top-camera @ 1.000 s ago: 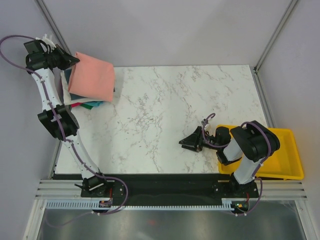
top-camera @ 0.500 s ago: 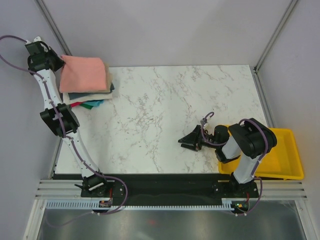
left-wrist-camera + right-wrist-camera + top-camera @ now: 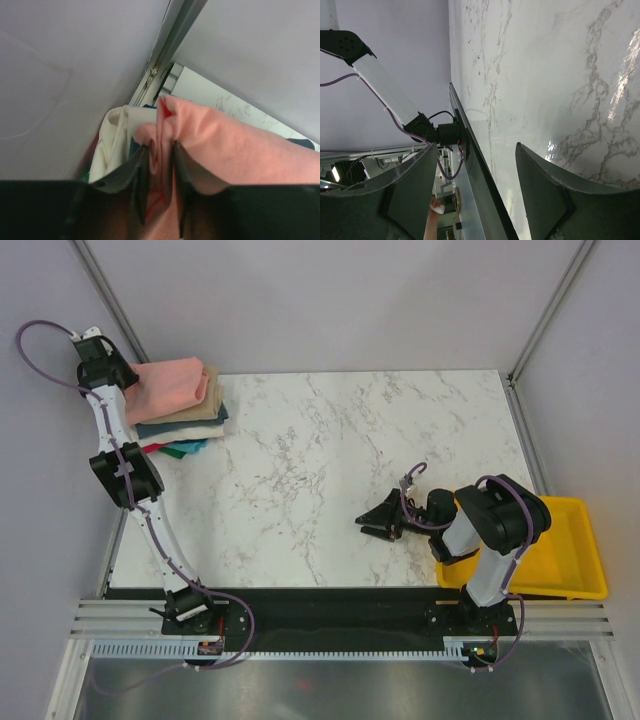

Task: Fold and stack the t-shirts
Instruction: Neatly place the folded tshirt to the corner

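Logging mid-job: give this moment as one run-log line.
left fingers: opening around salmon-pink t-shirt, lying on stack, far-left corner | right fingers: open, empty, over table beside yellow tray

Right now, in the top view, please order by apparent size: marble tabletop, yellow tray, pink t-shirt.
1. marble tabletop
2. yellow tray, though the right arm hides part
3. pink t-shirt, folded, clearly smallest

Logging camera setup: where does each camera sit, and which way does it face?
Top external: above and behind the bases, looking down on the table, both arms, the t-shirt stack far left.
Left wrist: rides its arm, looking along the left hand, opening around the salmon-pink t-shirt.
Right wrist: rides its arm, looking low across the table past the open right hand toward the left arm.
Shared: top and left wrist both show the salmon-pink t-shirt.
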Controlling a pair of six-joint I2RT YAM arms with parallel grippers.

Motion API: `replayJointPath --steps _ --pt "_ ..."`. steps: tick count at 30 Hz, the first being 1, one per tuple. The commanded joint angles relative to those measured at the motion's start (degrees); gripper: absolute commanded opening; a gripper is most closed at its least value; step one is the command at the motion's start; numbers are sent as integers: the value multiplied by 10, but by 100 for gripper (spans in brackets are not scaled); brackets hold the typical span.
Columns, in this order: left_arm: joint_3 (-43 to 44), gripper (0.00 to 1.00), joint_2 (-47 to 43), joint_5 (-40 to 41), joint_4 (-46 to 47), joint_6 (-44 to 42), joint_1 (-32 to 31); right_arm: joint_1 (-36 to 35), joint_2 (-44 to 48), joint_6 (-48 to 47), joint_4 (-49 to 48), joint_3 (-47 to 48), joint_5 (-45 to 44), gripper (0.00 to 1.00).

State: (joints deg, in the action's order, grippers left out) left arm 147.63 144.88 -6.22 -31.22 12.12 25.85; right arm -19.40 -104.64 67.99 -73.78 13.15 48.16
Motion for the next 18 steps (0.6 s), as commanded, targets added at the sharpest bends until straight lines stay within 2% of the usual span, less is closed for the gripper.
replayJointPath --steps 1,4,6,9,11,12,13,18 --pt "-14 36 15 48 -3 4 23 -3 -1 -1 -269 8 11 71" --pt "-27 54 -13 59 -16 10 24 -2 0 -3 -269 7 11 71" --pt "-33 56 -29 60 -21 20 26 -3 4 -5 -269 4 9 71" --pt "-52 65 -73 89 -24 30 25 -3 12 -8 -269 0 9 71" --pt "-71 75 -107 115 -25 34 25 -3 11 -11 -269 -1 7 71" --pt "-77 84 -119 131 -26 36 23 -3 12 -11 -269 -1 7 71" --pt "-94 89 -142 169 -25 38 22 -3 13 -12 -269 -2 7 71" --pt "-132 98 -201 219 -27 46 20 -7 21 -18 -269 -7 4 71"
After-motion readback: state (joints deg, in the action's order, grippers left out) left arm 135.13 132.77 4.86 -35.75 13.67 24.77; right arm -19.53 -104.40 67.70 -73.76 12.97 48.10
